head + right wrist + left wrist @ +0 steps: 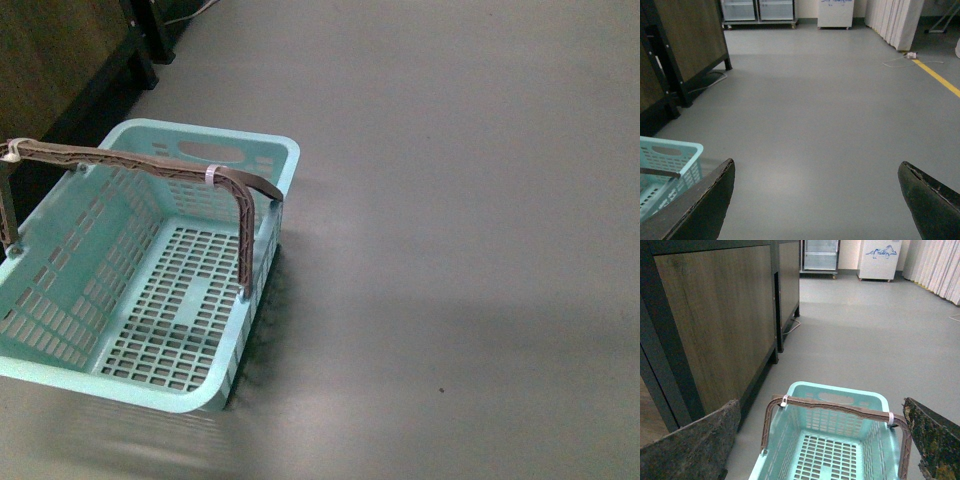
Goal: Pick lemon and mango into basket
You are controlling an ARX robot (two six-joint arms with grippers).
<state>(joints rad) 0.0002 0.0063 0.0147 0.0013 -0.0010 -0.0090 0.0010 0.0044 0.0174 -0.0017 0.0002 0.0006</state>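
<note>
1. Now, front view: the teal basket point(180, 131) sits at the lower left of the frame on the grey floor point(460, 250), its brown-grey handle point(140, 160) standing upright across it
2. Left wrist view: left gripper point(820, 405) spread wide, reaching in from both lower corners, basket rim low centre between them, wooden cabinet point(715, 315) at upper left
3. Right wrist view: right gripper point(816, 164) wide too, holding nothing, basket corner poking in at lower left
</note>
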